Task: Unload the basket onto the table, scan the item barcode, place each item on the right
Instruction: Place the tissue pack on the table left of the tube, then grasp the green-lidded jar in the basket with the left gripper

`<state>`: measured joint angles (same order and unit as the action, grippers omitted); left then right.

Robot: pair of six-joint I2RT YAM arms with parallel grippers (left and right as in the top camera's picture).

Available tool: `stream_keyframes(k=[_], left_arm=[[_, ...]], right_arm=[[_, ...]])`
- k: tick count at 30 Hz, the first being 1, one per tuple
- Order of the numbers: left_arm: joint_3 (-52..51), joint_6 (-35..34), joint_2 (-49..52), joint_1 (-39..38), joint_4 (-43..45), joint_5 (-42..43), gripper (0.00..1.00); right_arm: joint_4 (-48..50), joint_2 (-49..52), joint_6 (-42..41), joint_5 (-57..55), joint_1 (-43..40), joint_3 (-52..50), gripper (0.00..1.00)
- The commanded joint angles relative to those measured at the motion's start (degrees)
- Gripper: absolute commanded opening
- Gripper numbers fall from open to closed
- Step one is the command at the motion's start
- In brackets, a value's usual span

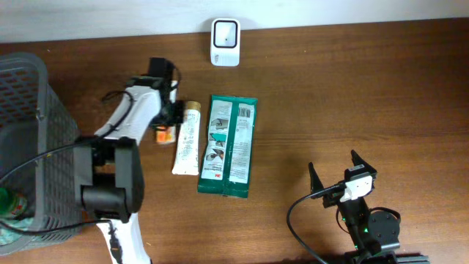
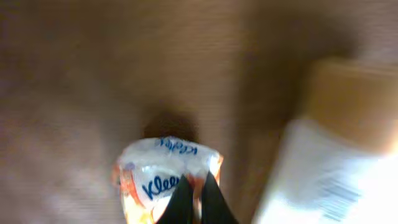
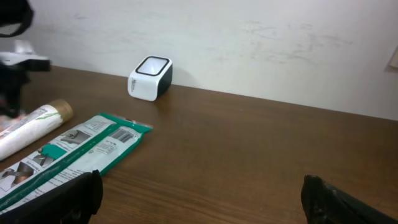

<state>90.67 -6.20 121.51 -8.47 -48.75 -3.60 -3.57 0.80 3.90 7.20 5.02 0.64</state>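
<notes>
Three things lie near the left gripper, whose jaws are pinched together on the tissue pack. A white tube is just beside it, a green packet lies beyond the tube, and the scanner sits farther off. A basket stands to the left of it. The right gripper gapes wide, empty, well apart.

The tissue pack carried blue lettering. "Klee" could be read on its front, with the rest of the word covered. A smaller blue word in the same script sat near its top edge, too blurred to spell out. The green packet bore a small red logo at one corner, too small to read, and a barcode at the opposite end. The white tube showed only blurred, unreadable print.
</notes>
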Motion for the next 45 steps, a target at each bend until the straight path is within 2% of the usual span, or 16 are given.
stream_keyframes(k=[1, 3, 6, 10, 13, 17, 19, 23, 25, 29, 32, 36, 40, 42, 44, 45], left_arm=[[0.96, 1.55, -0.24, -2.97, 2.03, 2.56, 0.36], [6.27, 1.57, -0.39, -2.69, -2.54, 1.86, 0.49], [18.97, 1.55, -2.19, -1.51, -12.81, -0.33, 0.52], [33.27, 1.57, -13.35, 4.76, -22.49, -0.94, 0.59], [33.86, 1.55, -26.08, 18.47, -27.30, -0.94, 0.60], [33.03, 0.90, -29.49, 38.93, -30.69, -0.90, 0.62], [25.40, -1.07, -29.49, 49.24, -27.32, -0.92, 0.82], [4.24, -0.96, -29.49, 55.63, -9.86, -1.22, 0.87], [-7.37, 3.13, -29.49, 55.80, 3.43, -2.89, 1.00], [-16.61, 9.25, -29.07, 57.68, 14.93, -5.27, 0.99], [-16.72, 9.53, -27.96, 59.23, 15.32, -5.79, 0.99], [-16.72, 9.51, -22.82, 59.91, 13.16, -12.59, 0.99], [-16.72, 9.51, -19.39, 61.53, 14.12, -9.81, 1.00], [-16.72, 9.51, -17.90, 61.53, 13.51, -5.77, 0.91], [-16.72, 9.49, -16.81, 61.53, 13.03, -4.70, 0.90], [-16.72, 9.46, -16.79, 61.53, 12.20, -3.72, 0.84]], right_arm=[[-0.24, -0.39, 0.17, 0.55, -0.13, -0.33, 0.99], [-0.24, -0.39, 0.17, 0.55, -0.13, -0.33, 0.98], [-0.24, -0.39, 0.17, 0.55, -0.13, -0.33, 0.98], [-0.24, -0.39, 0.17, 0.55, -0.13, -0.33, 0.98], [-0.24, -0.39, 0.17, 0.55, -0.13, -0.33, 0.98], [-0.24, -0.39, 0.17, 0.55, -0.13, -0.33, 0.98], [-0.24, -0.39, 0.17, 0.55, -0.13, -0.33, 0.98], [-0.24, -0.39, 0.17, 0.55, -0.13, -0.33, 0.98], [-0.24, -0.39, 0.17, 0.55, -0.13, -0.33, 0.99], [-0.24, -0.39, 0.17, 0.55, -0.13, -0.33, 0.98], [-0.24, -0.39, 0.17, 0.55, -0.13, -0.33, 0.98], [-0.24, -0.39, 0.17, 0.55, -0.13, -0.33, 0.98], [-0.24, -0.39, 0.17, 0.55, -0.13, -0.33, 0.98], [-0.24, -0.39, 0.17, 0.55, -0.13, -0.33, 0.98], [-0.24, -0.39, 0.17, 0.55, -0.13, -0.33, 0.98], [-0.24, -0.39, 0.17, 0.55, -0.13, -0.33, 0.98]])
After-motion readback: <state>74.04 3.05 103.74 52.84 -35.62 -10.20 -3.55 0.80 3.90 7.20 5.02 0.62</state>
